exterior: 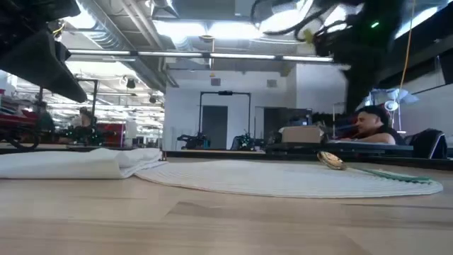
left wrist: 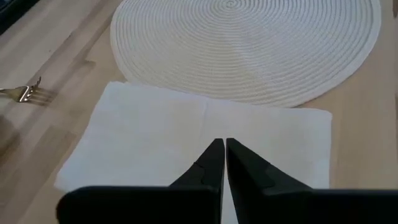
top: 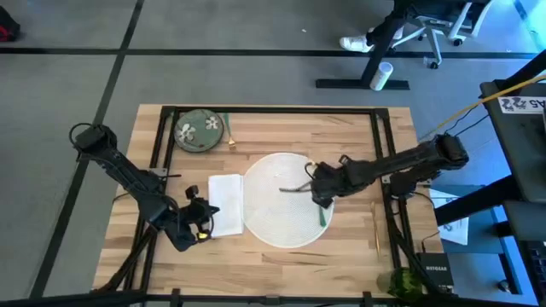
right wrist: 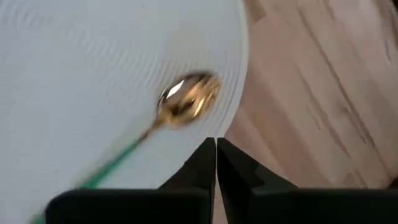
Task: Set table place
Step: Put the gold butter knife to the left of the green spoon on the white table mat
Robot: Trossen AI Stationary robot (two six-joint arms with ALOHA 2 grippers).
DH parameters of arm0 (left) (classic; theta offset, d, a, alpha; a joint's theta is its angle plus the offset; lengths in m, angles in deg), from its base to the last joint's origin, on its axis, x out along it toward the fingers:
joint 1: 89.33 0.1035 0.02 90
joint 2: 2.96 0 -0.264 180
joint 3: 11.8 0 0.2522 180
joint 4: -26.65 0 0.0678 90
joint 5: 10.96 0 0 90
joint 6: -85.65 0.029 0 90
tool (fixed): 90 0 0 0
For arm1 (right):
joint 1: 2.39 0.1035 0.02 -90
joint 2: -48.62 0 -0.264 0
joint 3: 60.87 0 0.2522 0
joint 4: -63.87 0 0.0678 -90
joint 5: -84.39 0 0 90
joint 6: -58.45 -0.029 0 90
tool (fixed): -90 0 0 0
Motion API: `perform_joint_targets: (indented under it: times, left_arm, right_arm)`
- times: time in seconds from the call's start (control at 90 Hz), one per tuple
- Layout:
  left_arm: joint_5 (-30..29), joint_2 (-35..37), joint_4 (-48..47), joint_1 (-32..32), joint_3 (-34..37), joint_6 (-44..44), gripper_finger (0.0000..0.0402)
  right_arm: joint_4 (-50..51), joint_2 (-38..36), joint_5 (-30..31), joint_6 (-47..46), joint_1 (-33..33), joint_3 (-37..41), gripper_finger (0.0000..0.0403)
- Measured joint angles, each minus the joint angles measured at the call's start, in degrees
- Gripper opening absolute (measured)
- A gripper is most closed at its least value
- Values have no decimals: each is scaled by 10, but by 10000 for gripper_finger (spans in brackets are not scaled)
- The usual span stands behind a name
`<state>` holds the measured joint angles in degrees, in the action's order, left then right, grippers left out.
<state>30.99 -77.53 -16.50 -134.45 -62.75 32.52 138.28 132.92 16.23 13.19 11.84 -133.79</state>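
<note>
The table (top: 358, 128) bears a round mat (top: 273, 183), napkin (top: 226, 203), dish (top: 199, 131) and fork (top: 230, 136).

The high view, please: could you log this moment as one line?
left pincer: shut, over napkin | right pincer: shut, above placemat rim | spoon: lying on placemat | dish: far-left corner

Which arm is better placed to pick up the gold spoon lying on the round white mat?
The right arm. Its end effector is over the mat's right side, directly beside the spoon. The left end effector sits over the napkin, farther from it.
</note>
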Motion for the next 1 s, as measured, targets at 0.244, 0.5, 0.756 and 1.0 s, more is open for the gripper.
perform_joint_targets:
  times: [0.244, 0.5, 0.756, 1.0]
  left_arm:
    - [0, 0, 0, 0, 0, -21, 0]
    - [0, 0, 3, 12, 0, -23, 0]
    - [-1, 0, 5, 38, 0, 16, 0]
    - [-1, 0, 10, 82, 0, 31, 0]
  right_arm:
    - [2, -16, 8, -3, 88, 0, 0]
    - [-12, -16, 16, 21, 154, 0, 0]
    - [-22, -16, 7, 21, 169, 0, 0]
    - [-11, -16, -18, 63, 169, 0, 0]
